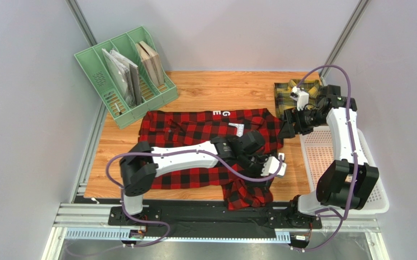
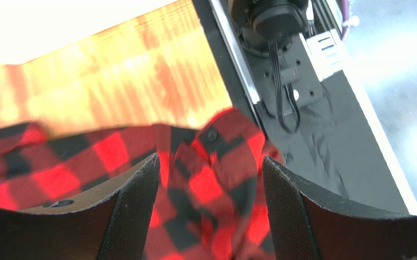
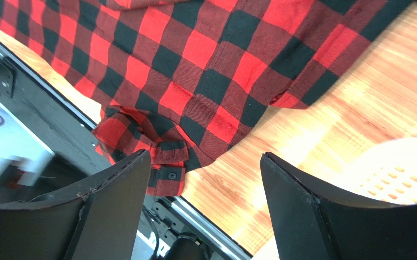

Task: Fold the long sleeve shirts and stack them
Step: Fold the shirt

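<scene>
A: State of the left claw [image 2: 210, 162]?

B: Jaws stood apart with nothing between them. It hung just over the bunched sleeve of the red-and-black shirt [image 1: 194, 130], at the garment's near right, close to the front edge of the surface [image 1: 216, 86].

A: And the right claw [image 1: 293, 123]?

B: Also apart and empty. It sat at the shirt's right-hand edge. Its wrist view showed cloth below the fingers and no contact.

A: How did the shirt lie?

B: Spread on the wood, long axis left to right across both arms. The loose sleeve trailed toward the bases, and its buttoned cuff [image 3: 167, 173] lay at the front edge beside the black rail [image 3: 58, 114]. Judgement: that sleeve wants folding in next. It lay directly under the left claw, so the left arm was nearer, and the pull would run away from the bases onto the shirt's body.

A: Second shirt?

B: The yellow-and-dark-green shirt [image 1: 292, 92] lay at the far right corner, just beyond the white basket [image 1: 324, 157]. It was near the right claw and well apart from the left.

A: Anything unreadable?

B: The left arm covered the red shirt's middle, so the folds there could not be told. White letters [image 1: 224, 114] showed at the far edge and on a pale print further in. The right arm cut off part of the yellow shirt, but it was clear that it was folded.
</scene>
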Robot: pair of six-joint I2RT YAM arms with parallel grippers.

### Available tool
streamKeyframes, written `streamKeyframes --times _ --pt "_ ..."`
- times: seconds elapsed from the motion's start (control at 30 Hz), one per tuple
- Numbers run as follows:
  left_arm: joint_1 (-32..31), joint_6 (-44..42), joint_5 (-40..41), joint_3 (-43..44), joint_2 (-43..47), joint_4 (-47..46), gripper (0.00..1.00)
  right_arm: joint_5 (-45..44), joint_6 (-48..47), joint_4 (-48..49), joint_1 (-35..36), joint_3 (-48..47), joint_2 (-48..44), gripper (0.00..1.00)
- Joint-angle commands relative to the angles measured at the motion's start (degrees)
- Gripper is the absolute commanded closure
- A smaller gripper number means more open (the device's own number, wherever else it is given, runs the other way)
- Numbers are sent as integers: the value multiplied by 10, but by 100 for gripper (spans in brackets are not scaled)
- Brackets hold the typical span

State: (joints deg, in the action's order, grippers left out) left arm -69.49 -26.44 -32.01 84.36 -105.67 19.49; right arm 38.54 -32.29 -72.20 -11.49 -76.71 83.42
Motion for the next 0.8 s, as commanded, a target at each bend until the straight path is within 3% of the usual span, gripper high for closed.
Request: streamKeyframes --times 0.0,0.17,0.33,0.43,0.6,0.63,0.7,0.77 --pt "-10 40 -6 29 -56 -23 25 25 8 -31 -18 -31 -9 20" --pt "-10 52 -30 34 -103 1 25 29 0 -38 -39 -23 -5 19" --pt "-10 91 -2 50 -154 31 23 25 -2 -29 -48 -13 -9 18" --pt "-9 102 2 36 -153 18 28 26 -5 -29 -48 -9 -15 18" --pt "-8 102 6 14 -95 -4 72 25 -11 -31 -48 2 -25 18" --pt "-8 102 1 7 -79 -19 89 26 -12 -31 -48 4 -26 18" --pt "-6 107 -2 -18 -24 -37 100 31 -14 -32 -48 5 -26 18" --pt "-2 117 5 -34 27 -49 100 38 -15 -33 -48 4 -28 18"
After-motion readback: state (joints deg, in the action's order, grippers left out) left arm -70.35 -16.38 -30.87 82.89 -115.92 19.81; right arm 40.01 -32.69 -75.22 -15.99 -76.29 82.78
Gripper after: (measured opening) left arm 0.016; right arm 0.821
